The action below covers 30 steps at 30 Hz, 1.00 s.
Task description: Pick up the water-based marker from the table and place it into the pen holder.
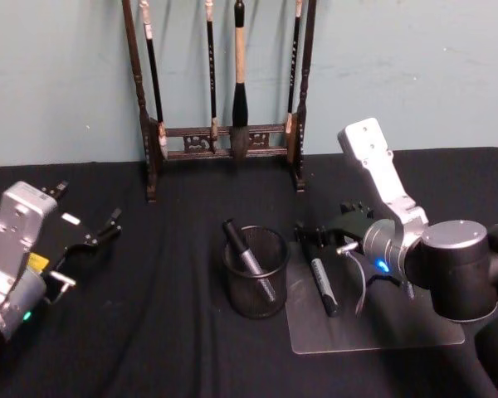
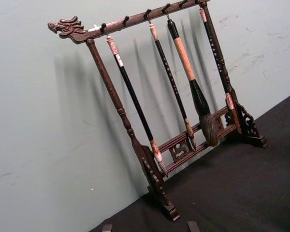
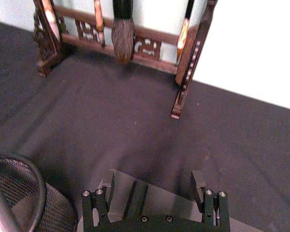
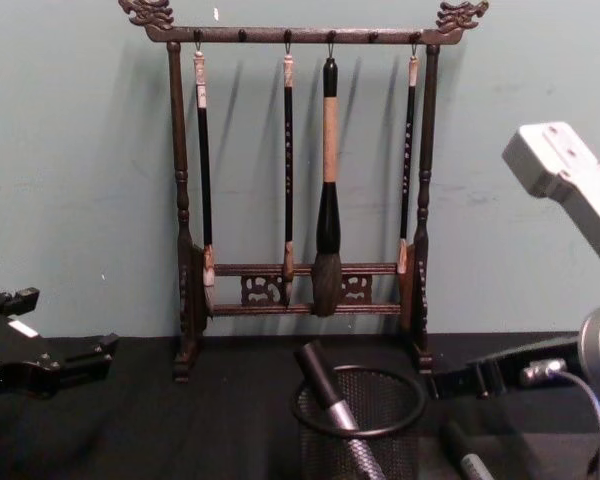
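Black cloth covers the surface (image 1: 174,348), with a pale wall behind and a tall wooden brush rack (image 4: 177,180) standing at the back edge. On the left, the left gripper (image 1: 91,206) sits parked low over the cloth, its fingers apart and empty. The right gripper (image 3: 153,180) hangs over a clear plastic sheet (image 1: 398,332) on the right, above the far end of the marker (image 1: 324,286) lying there; its fingers are spread, with nothing between them. Just left of the sheet stands the mesh pen holder (image 1: 255,290), with one pen (image 1: 251,259) leaning inside (not, I judge, the one this task means). So by my reading the job is at its start: the grasp, the lift and the drop into the holder all remain.
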Motion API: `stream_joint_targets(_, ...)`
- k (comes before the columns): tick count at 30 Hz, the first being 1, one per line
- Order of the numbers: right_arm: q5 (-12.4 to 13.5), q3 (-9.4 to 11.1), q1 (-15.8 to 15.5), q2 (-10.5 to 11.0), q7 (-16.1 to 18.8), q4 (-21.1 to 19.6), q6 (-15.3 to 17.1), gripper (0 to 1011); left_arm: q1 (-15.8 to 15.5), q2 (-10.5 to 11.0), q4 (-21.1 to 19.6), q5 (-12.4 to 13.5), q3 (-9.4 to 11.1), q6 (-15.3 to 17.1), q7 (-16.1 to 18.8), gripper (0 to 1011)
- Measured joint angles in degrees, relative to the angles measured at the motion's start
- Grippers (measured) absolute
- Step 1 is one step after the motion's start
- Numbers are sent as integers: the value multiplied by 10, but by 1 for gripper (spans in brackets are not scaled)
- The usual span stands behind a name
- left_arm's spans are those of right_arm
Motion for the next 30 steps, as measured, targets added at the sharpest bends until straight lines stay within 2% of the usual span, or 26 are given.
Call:
stream_joint_targets(8,-12,-5,2,-3,0,10,19,1002,0,0,0,0,0,0,0,1009)
stream_joint_targets(18,-34,-9,6,-11,22,33,54,1003,0,0,0,0,0,0,0,1009)
stream_joint_targets(25,-40,-6,6,-17,29,41,61,1002,0,0,0,0,0,0,0,1009)
stream_joint_targets(30,-42,5,4,-27,33,46,66,1002,0,0,0,0,0,0,0,1009)
